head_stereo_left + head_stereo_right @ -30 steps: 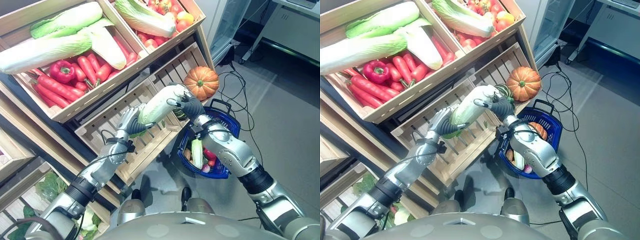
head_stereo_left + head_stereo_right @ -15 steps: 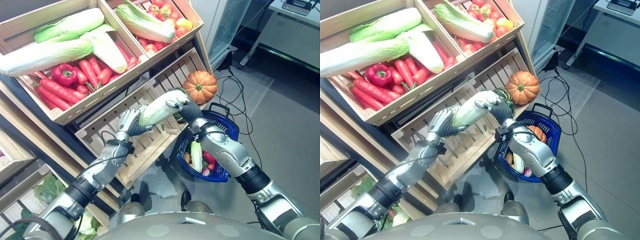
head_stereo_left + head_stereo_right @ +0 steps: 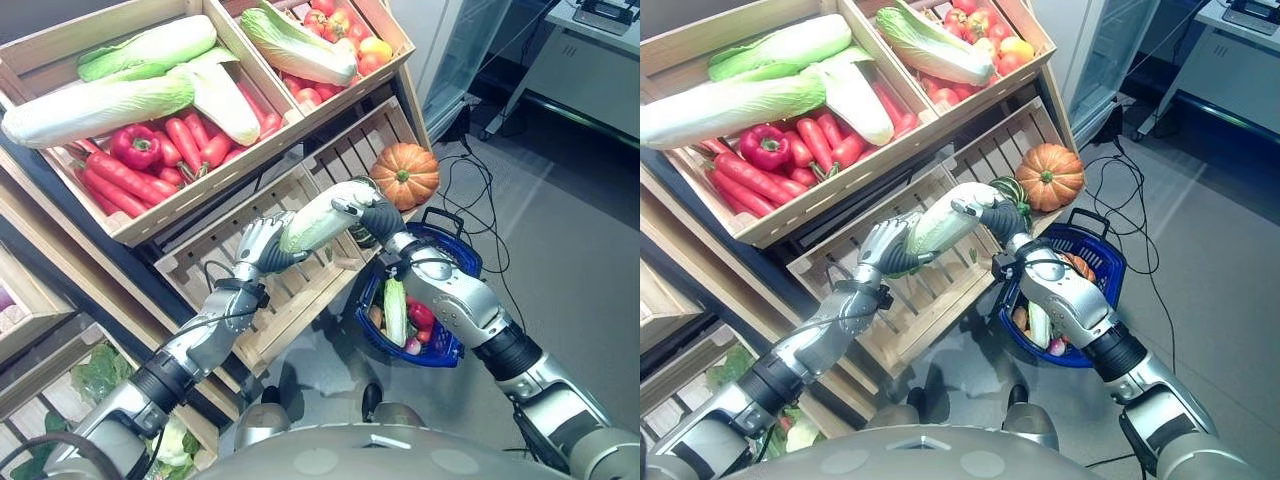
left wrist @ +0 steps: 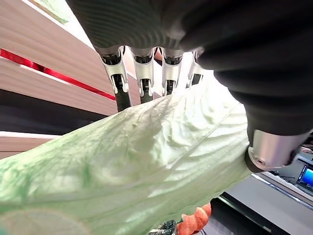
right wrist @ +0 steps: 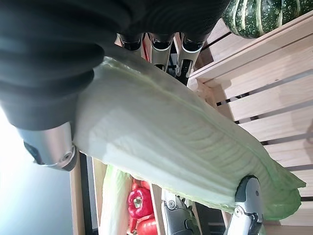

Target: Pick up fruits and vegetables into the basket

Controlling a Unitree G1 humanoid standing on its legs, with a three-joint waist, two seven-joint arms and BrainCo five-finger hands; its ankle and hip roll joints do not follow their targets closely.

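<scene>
Both fists are wrapped round one napa cabbage (image 3: 315, 218): the left robot hand (image 3: 258, 246) grips its leafy end, the right robot hand (image 3: 372, 215) its pale base. It looks bulky, soft-leaved and bruisable, so the firm stem end is the safer hold. The blue basket (image 3: 455, 270) sits on the floor at 4 o'clock. Slatted wooden crates (image 3: 300, 290) crowd behind, a pumpkin (image 3: 404, 175) at 1 o'clock.

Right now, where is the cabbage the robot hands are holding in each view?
Left eye: cabbage mid-picture, between both hands.
Right eye: mid-picture, same.
Left wrist: across the lower picture.
Right wrist: diagonal across the middle.
Shared landmark: pumpkin, beyond the cabbage in both eye views.
</scene>
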